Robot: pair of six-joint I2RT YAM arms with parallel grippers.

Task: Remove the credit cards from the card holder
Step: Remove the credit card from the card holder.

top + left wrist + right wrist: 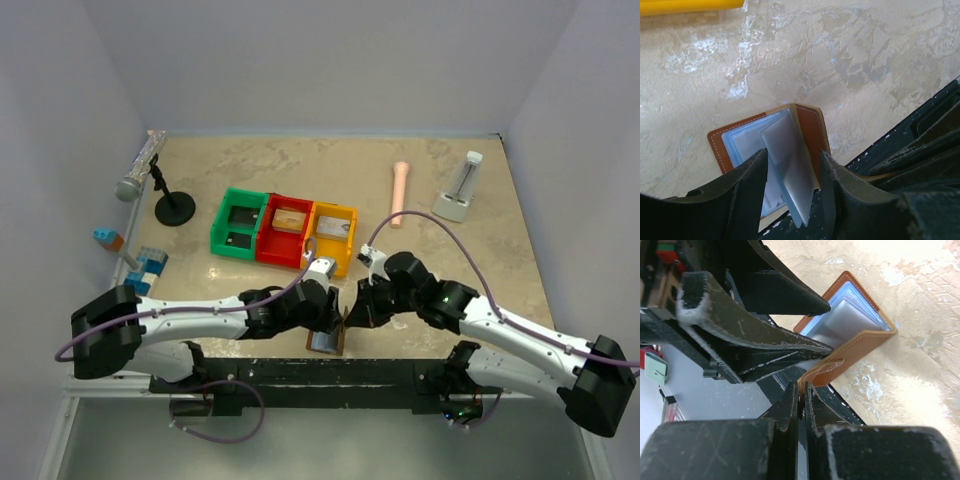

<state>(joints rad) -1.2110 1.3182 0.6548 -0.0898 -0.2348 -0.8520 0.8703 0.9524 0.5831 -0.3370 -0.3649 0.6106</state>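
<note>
The card holder [326, 341] is sitting open at the near edge of the table [470, 270], the left gripper [793, 160] straddling its sleeves [785, 165] half-open (clamping nothing), while the right gripper [801, 390], apparently closed on its cover [850, 352], is risking slipping off.

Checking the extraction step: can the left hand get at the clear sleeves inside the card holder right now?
Probably yes. The card holder stands open, the right hand seemingly pinching its edge, and the left hand has its open fingers astride one clear sleeve with nothing in between.
</note>
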